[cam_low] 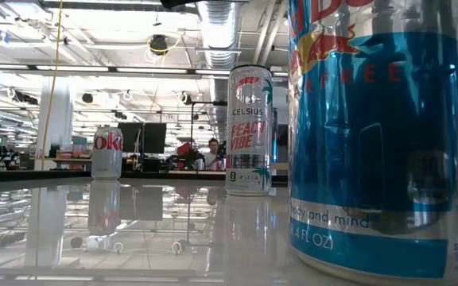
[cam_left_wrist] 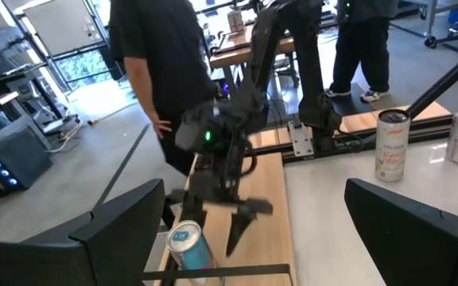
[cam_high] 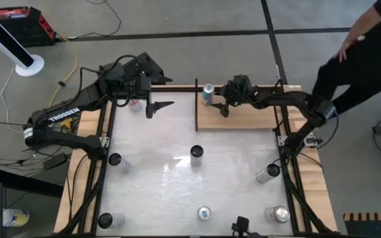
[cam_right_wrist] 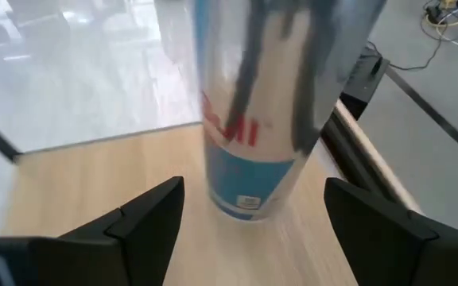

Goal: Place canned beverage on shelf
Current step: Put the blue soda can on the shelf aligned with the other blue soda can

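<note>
A blue and silver canned beverage (cam_high: 208, 94) (cam_right_wrist: 249, 119) stands upright on its base on the shelf (cam_high: 250, 116), a tan wood panel with black rails, at the shelf's far left corner. My right gripper (cam_high: 225, 108) is just to the can's right above the shelf. It is open, its fingers (cam_right_wrist: 145, 210) standing apart from the can on either side. My left gripper (cam_high: 157, 106) hangs open and holds nothing above the table's far left part.
Several more cans stand on the glossy table: (cam_high: 196, 154), (cam_high: 115, 160), (cam_high: 268, 173) and others near the front edge (cam_high: 204, 213). One can (cam_high: 135, 104) sits under the left arm. A person (cam_high: 362, 53) stands beyond the table's far right corner.
</note>
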### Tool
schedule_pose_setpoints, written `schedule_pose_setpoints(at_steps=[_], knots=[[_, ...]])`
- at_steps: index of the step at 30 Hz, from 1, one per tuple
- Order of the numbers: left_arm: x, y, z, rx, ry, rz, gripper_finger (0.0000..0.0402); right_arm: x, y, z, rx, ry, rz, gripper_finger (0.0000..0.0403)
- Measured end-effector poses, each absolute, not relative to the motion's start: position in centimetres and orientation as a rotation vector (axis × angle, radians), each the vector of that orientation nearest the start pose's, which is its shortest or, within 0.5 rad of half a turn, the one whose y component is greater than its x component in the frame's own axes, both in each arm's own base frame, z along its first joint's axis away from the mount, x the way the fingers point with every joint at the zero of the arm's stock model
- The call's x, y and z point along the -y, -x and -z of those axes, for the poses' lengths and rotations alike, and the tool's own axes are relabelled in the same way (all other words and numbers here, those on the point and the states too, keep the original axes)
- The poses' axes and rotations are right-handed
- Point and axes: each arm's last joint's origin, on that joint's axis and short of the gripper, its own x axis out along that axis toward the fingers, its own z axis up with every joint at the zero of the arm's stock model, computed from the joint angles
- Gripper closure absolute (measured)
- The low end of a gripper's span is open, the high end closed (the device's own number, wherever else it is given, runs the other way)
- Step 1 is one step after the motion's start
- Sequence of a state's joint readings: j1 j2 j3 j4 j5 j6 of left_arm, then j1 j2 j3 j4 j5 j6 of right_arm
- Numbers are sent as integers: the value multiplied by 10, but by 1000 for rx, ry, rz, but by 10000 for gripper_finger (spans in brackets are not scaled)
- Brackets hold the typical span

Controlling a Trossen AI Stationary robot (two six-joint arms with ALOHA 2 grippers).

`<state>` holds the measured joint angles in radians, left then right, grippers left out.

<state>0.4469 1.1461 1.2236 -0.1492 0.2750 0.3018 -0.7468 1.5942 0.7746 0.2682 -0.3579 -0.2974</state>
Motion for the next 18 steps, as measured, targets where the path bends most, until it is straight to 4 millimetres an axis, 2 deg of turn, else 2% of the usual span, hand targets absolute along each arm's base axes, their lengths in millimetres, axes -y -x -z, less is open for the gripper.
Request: schedule_pose_setpoints(at_steps=[5,10,13,18], knots=[[-99,-225,-411,-141,-247,-147,27,183,-227,-213,-558,-5,288,74],[-90,-225,-404,-210,-223,-102,27,142,-218,-248,-527,-20,234,74],[-77,-224,-403,-238,-222,-61,27,109,-218,-267,-469,-48,155,74],[-50,-221,-399,-269,-242,1,27,39,-227,-285,-393,-29,-20,74]])
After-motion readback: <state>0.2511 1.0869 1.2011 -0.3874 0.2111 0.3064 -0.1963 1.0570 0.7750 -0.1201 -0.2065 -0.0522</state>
